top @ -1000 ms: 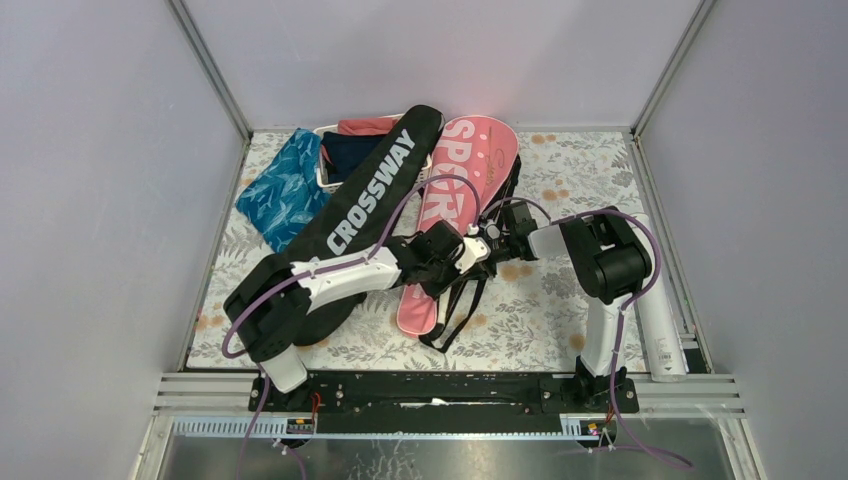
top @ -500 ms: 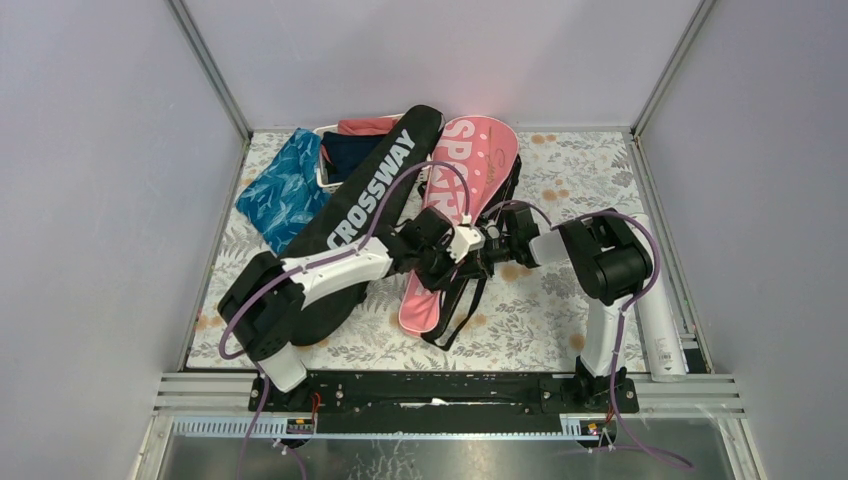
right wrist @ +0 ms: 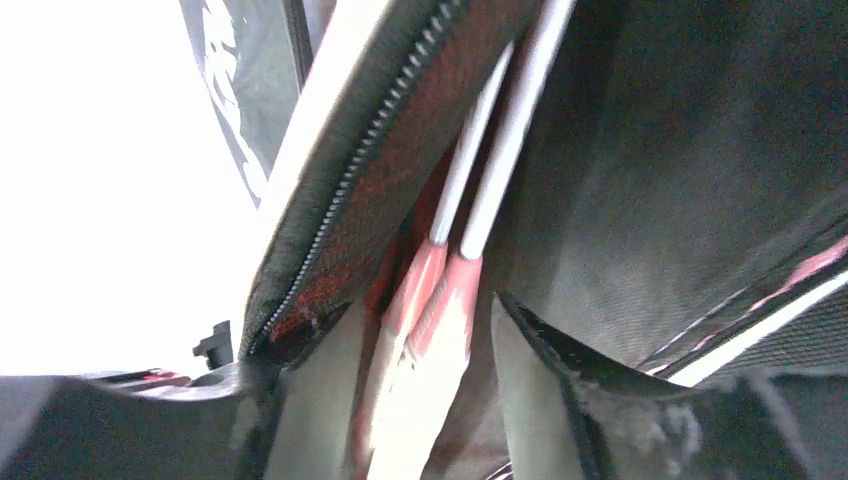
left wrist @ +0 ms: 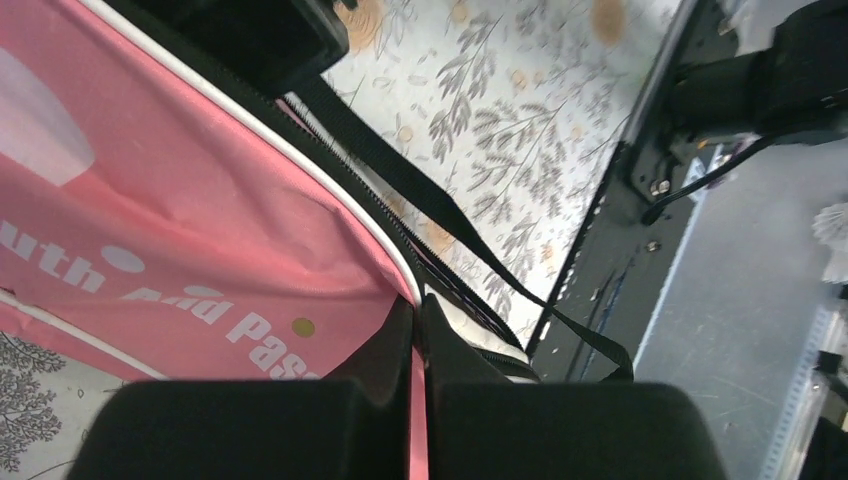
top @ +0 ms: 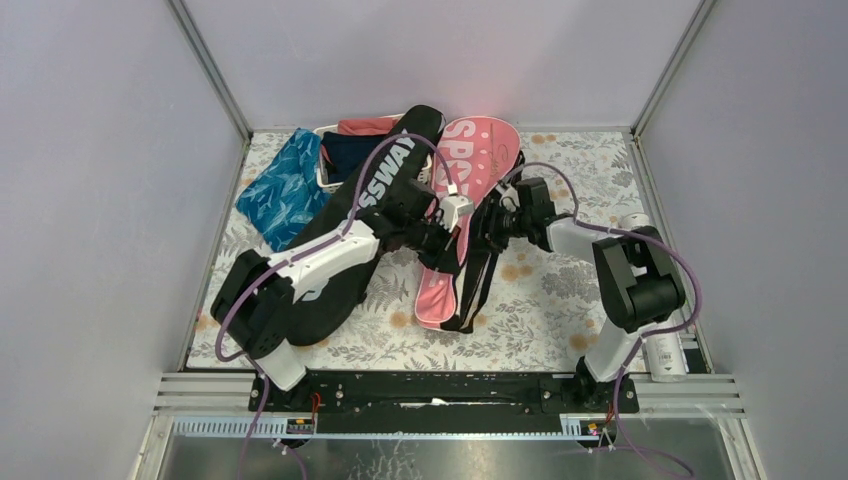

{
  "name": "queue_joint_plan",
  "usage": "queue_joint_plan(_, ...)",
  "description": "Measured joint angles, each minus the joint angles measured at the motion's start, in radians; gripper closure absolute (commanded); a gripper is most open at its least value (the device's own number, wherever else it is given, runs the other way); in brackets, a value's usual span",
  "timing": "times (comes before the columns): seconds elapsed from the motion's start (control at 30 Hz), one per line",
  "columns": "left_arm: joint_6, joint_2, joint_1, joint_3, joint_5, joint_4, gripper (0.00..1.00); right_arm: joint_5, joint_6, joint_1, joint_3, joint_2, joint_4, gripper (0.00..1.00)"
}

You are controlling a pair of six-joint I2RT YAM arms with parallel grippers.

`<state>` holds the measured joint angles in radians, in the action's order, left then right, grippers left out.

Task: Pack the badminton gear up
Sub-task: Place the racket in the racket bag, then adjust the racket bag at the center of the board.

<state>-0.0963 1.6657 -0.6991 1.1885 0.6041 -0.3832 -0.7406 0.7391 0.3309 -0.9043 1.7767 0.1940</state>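
Two arms meet over the floral-print table cover (top: 560,300), both working at the pink racket-shaped bag (top: 478,165) lettered "SPORT", which lies from the table's middle toward 12 o'clock with its narrow end pointing to 6 o'clock. The left gripper (top: 448,238) is pinched tight on the pink bag's zip edge, as the left wrist view shows: its fingers (left wrist: 400,345) meet on the piped seam of the bag (left wrist: 180,200), and a black webbing strap (left wrist: 420,190) trails off beside them. The right gripper (top: 497,222) sits at the bag's 3 o'clock side; in its wrist view the gripper (right wrist: 425,305) has its jaws apart inside the opened zip, two thin pale racket shafts (right wrist: 490,180) running between them, contact unclear. A black racket-shaped bag (top: 385,175) lettered "CROSSWAY" lies at 10 o'clock, partly under the left arm. The long white shuttlecock tube (top: 662,345) rests along the 4 o'clock edge. At 11 o'clock stand a white slatted plastic basket (top: 326,170) and a blue patterned cloth (top: 283,190).
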Motion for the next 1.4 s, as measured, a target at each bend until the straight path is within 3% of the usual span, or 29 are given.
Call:
queue_joint_plan(0.4,-0.063,-0.069,0.055,0.009,0.079,0.040,1.00,0.181,-0.333,-0.043,-0.075,-0.157,-0.288,0.28)
queue_joint_plan(0.7,-0.091,-0.087,0.072,-0.023,0.106,0.088,1.00,0.327,-0.411,-0.124,-0.077,-0.189,-0.375,0.32)
queue_joint_plan(1.4,-0.071,-0.086,0.072,-0.136,0.089,0.150,1.00,0.555,-0.421,-0.143,-0.520,0.308,-0.365,0.35)
